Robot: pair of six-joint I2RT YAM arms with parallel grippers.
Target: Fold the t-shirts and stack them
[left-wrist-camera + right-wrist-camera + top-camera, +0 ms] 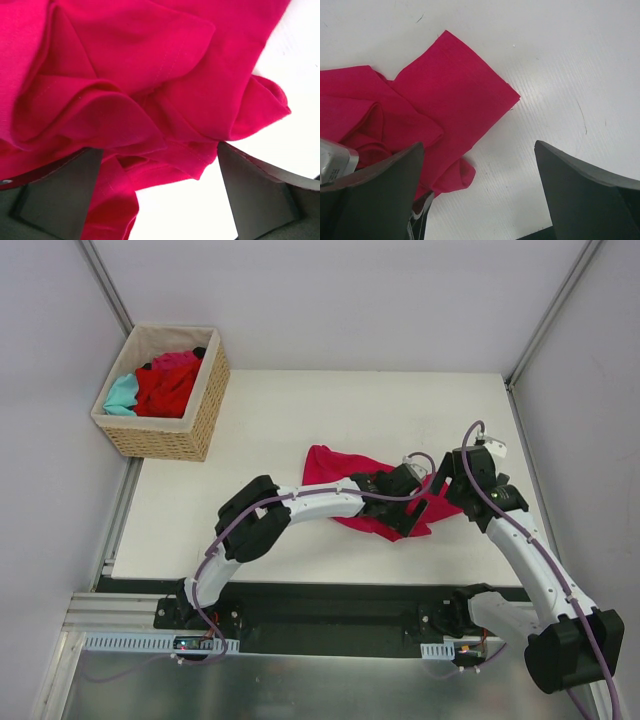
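Note:
A magenta-pink t-shirt (340, 472) lies crumpled on the white table, right of centre. My left gripper (408, 512) reaches across and hovers low over its right part, jaws open. In the left wrist view the folds and hem of this t-shirt (140, 60) lie just ahead of the left gripper (160, 167) without being held. My right gripper (446, 483) stands open by the cloth's right edge. In the right wrist view the right gripper (480, 167) is over bare table, with the t-shirt (455, 95) to its left. More t-shirts, red (165, 390), teal (122, 392) and pink (178, 360), sit in the basket.
The tan wicker basket (165, 442) stands on the table's far-left corner. The white table (300, 410) stretches bare behind and left of the cloth. Grey walls close in both sides. The two grippers are close together over the shirt's right end.

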